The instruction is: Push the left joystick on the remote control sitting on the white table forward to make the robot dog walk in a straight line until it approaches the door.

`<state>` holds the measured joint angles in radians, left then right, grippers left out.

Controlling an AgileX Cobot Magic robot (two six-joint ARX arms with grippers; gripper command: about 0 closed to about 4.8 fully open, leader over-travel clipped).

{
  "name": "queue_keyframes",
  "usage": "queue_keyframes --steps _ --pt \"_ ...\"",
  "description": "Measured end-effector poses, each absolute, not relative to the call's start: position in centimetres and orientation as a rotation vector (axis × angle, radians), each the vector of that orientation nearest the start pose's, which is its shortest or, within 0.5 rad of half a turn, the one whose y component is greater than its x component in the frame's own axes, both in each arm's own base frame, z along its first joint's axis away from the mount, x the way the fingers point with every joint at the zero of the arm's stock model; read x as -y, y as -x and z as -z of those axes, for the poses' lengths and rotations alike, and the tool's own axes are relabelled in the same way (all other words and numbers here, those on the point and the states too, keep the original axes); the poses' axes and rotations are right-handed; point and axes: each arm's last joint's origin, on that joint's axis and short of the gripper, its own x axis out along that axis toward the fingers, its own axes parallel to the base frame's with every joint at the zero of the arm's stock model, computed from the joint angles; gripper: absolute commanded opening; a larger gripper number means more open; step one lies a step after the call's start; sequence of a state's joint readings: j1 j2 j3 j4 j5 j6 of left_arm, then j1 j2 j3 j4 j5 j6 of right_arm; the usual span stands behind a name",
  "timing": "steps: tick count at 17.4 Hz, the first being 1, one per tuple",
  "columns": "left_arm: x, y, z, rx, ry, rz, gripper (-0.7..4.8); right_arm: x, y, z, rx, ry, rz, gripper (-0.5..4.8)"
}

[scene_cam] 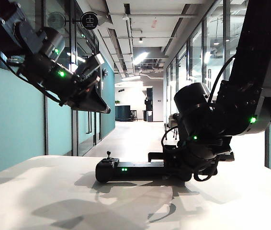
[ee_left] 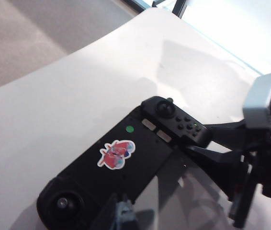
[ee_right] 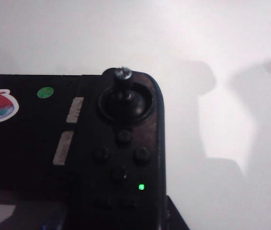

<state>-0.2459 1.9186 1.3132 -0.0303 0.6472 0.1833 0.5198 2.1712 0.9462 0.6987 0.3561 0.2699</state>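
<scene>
The black remote control (scene_cam: 130, 170) lies on the white table (scene_cam: 39, 191). Its left joystick (scene_cam: 108, 154) stands upright at the free left end and also shows in the left wrist view (ee_left: 63, 203). My left gripper (scene_cam: 106, 110) hangs high above and left of that end, shut and empty, with its fingertips (ee_left: 121, 216) over the controller's edge. My right gripper (scene_cam: 171, 167) is shut on the controller's right end (ee_left: 183, 124), one finger on each side. The right-hand stick (ee_right: 123, 74) sits just ahead of that grip. The robot dog is out of view.
Beyond the table's far edge, a long corridor (scene_cam: 135, 134) runs away from me between glass walls and doors. A red cartoon sticker (ee_left: 116, 154) and a green dot (ee_left: 129, 128) mark the controller's middle. Bare tabletop (ee_left: 54, 96) lies around the controller.
</scene>
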Motion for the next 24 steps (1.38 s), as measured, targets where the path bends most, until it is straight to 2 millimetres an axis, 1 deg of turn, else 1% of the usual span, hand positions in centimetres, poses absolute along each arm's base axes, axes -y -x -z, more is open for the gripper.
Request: queue_keyframes --steps 2,4,5,7,8,9,10,12,13,14,18,20,24 --pt "11.8 -39.8 -21.8 -0.555 -0.025 0.912 -0.05 -18.5 -34.4 -6.3 -0.493 -0.04 -0.094 1.48" --pt "11.7 -39.3 -23.5 -0.527 0.001 0.901 -0.06 -18.5 -34.4 -6.3 -0.493 -0.04 -0.094 1.5" --pt "11.6 -39.1 -23.9 -0.522 0.005 0.899 -0.05 -18.5 -34.4 -6.3 -0.493 -0.04 -0.094 1.73" --pt "11.4 -38.5 -25.7 -0.481 0.002 0.897 -0.05 -18.5 -34.4 -6.3 -0.493 -0.04 -0.095 1.82" --pt "11.3 -38.0 -27.0 -0.449 0.002 0.895 -0.05 -18.5 -34.4 -6.3 -0.494 -0.04 -0.095 2.07" --pt "11.2 -37.7 -27.7 -0.437 0.01 0.892 -0.05 -18.5 -34.4 -6.3 -0.494 -0.039 -0.095 2.46" --pt "11.1 -37.4 -28.2 -0.429 0.017 0.882 -0.05 -18.5 -34.4 -6.3 -0.493 -0.038 -0.095 2.57" --pt "10.9 -36.6 -29.7 -0.406 0.011 0.85 -0.05 -18.5 -34.4 -6.4 -0.49 -0.036 -0.096 2.57" --pt "10.7 -35.9 -31.1 -0.367 0.003 0.846 -0.05 -18.5 -34.4 -6.4 -0.489 -0.033 -0.096 2.57" --pt "10.6 -35.4 -31.7 -0.351 -0.001 0.842 -0.05 -18.5 -34.4 -6.4 -0.489 -0.034 -0.096 2.57" --pt "10.1 -33.9 -33.9 -0.304 -0.013 0.825 -0.05 -18.5 -34.4 -6.7 -0.493 -0.031 -0.096 2.56" --pt "9.9 -33.2 -35.0 -0.273 -0.019 0.816 -0.05 -18.5 -34.4 -7.7 -0.492 -0.024 -0.098 2.56" --pt "9.4 -31.9 -36.5 -0.252 -0.013 0.746 -0.05 -18.4 -34.1 -8.7 -0.514 0.021 -0.103 2.56"
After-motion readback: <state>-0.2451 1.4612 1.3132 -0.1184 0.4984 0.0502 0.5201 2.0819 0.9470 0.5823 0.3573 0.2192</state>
